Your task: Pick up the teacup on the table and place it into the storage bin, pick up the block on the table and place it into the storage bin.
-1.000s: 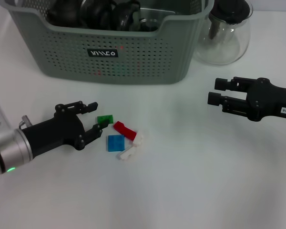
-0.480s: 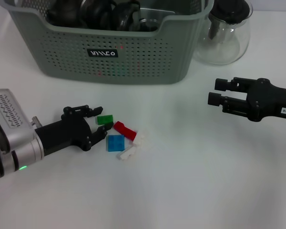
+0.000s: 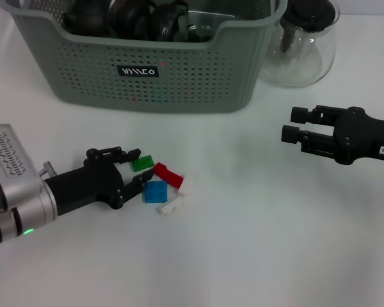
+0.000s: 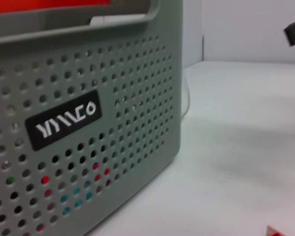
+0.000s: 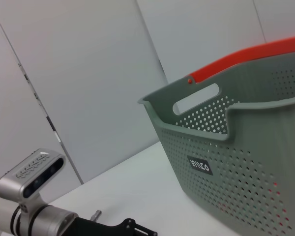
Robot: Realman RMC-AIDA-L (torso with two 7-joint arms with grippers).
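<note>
Head view shows the storage bin [image 3: 153, 61] across the upper left and centre of the frame, a grey-green perforated basket with a black label on its front wall and dark rounded items inside; whether any of them is a teacup cannot be told. A clear glass teapot [image 3: 303, 45] stands just beside the bin at the upper right.

On the white table [image 3: 256, 243], left of centre in the lower half of the frame, lies a small cluster of blocks: a green block [image 3: 142, 163], a red block [image 3: 168, 174], a blue block [image 3: 155, 191] and two white blocks [image 3: 177, 196], close together and partly touching.

The left tool [image 3: 136, 169] reaches in from the lower left, low over the table, its fingers spread, with the green block between the fingertips; contact with it cannot be told. The right tool [image 3: 292, 125] hovers at the right edge of the frame, well apart from the blocks, its two fingers parted and holding nothing.

Left wrist view is filled at its left by the bin's perforated wall and label, with a sliver of red at the lower right corner. Right wrist view shows the bin with a red handle [image 5: 246, 56] at the right of the frame, and the left arm at the lower left.
</note>
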